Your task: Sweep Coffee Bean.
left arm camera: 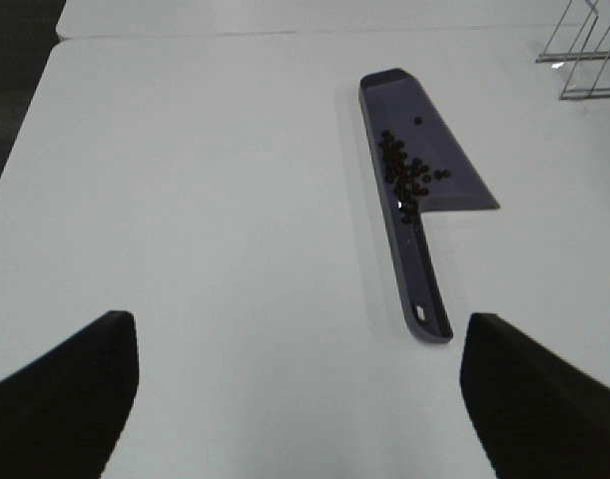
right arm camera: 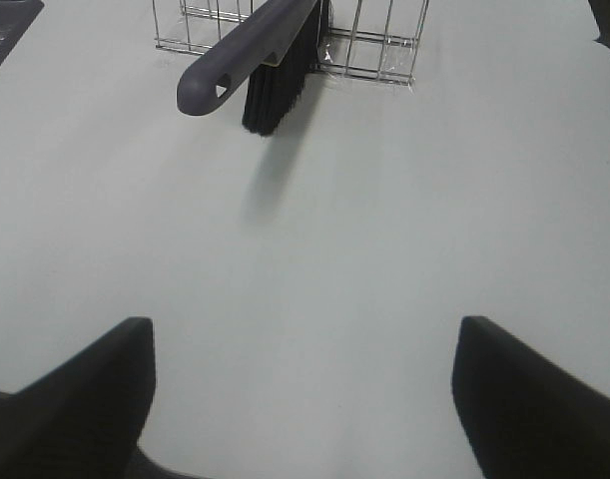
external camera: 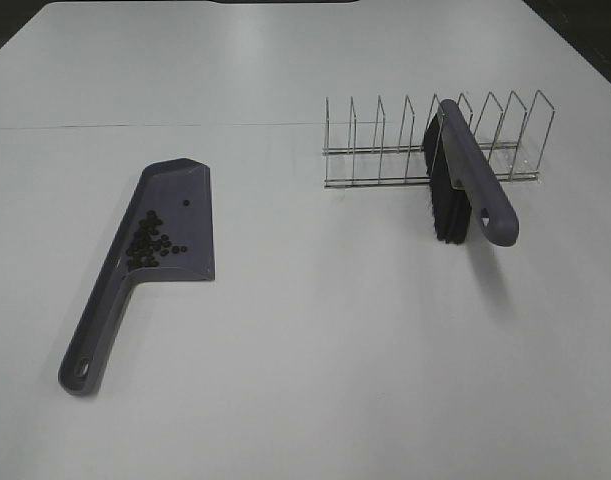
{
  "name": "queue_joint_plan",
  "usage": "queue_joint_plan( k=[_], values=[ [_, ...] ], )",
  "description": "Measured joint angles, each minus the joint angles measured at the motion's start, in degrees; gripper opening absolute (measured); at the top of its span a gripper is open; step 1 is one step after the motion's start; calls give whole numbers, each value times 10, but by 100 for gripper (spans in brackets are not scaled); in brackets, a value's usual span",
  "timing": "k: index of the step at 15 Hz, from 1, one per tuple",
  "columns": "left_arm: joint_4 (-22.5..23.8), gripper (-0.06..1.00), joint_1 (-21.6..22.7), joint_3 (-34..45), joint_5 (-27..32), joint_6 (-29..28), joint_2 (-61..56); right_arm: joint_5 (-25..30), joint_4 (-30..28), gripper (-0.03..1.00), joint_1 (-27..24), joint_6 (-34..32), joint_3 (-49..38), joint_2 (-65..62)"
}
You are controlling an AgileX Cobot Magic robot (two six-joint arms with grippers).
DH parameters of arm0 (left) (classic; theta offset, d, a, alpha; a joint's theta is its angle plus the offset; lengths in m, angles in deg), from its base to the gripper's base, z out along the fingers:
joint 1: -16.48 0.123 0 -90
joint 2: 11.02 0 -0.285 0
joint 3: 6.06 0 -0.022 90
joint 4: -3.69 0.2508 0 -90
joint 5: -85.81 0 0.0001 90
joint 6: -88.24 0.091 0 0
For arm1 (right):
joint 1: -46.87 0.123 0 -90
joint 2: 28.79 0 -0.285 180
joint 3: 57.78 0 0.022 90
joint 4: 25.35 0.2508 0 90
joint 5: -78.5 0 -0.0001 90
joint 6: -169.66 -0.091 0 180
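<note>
The coffee beans lie in a small heap inside the purple dustpan, which lies flat on the white table at the left; both also show in the left wrist view, beans in the pan. The purple brush with dark bristles rests in the wire rack at the right; it shows in the right wrist view too. My left gripper is open and empty, short of the dustpan's handle. My right gripper is open and empty, well short of the brush.
The wire rack has several upright dividers and stands at the back right. A seam runs across the table behind the dustpan. The table's dark edge shows in the left wrist view.
</note>
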Motion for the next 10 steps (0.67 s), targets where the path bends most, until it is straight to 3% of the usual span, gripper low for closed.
queue_joint_plan(
  k=[10],
  values=[
    [-10, 80, 5, 0, 0, 0, -9, 0, 1, 72, 0, 1, 0, 0]
  ],
)
